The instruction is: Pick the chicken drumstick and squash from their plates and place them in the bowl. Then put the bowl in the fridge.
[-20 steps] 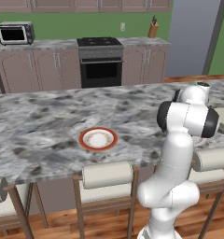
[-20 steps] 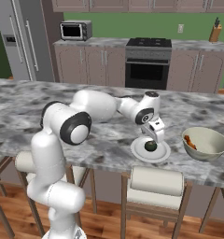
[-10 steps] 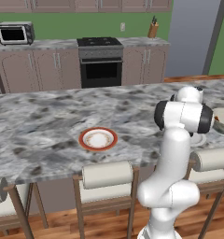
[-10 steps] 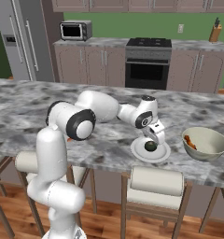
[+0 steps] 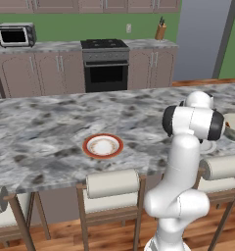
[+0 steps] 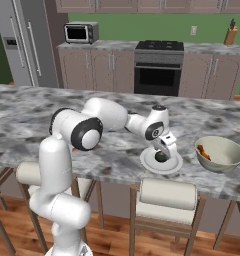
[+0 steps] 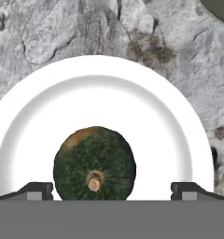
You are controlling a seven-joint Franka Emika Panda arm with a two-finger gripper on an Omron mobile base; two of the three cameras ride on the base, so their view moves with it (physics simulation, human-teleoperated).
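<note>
squash (image 7: 94, 163): dark green, stem up, on white plate (image 7: 179, 126), directly under the gripper, between its two fingertips
gripper (image 6: 164, 148): jaws wide apart, nothing held, hanging just above squash
bowl (image 6: 221, 153): beside gripper on marble counter (image 6: 22, 112), drumstick (image 6: 204, 152) inside
red-rimmed plate (image 5: 103, 146): well apart from gripper, bare

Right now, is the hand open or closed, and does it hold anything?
Hand: open, holding nothing, its fingers on either side of the squash on the white plate.
</note>
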